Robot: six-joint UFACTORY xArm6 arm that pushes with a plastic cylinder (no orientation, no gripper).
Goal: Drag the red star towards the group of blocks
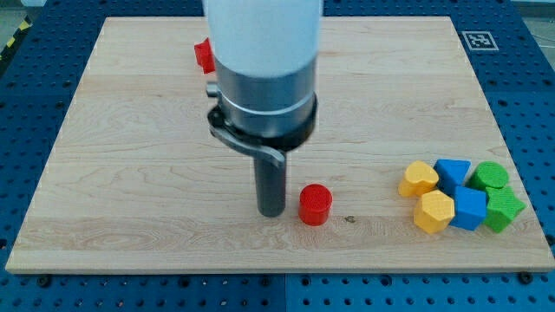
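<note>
The red star (204, 55) lies near the view's top, left of centre, partly hidden behind the arm's body. My tip (272, 212) rests on the board near the view's bottom centre, far below the star and just left of a red cylinder (315, 204). The group of blocks sits at the view's lower right: a yellow heart (418, 178), a yellow hexagon (434, 211), a blue triangle (453, 172), a blue cube (469, 208), a green cylinder (491, 175) and a green block (504, 209).
The wooden board (130, 173) lies on a blue perforated table. A fiducial marker (478, 40) sits at the board's top right corner. The arm's wide white and grey body (264, 69) hides the board's upper middle.
</note>
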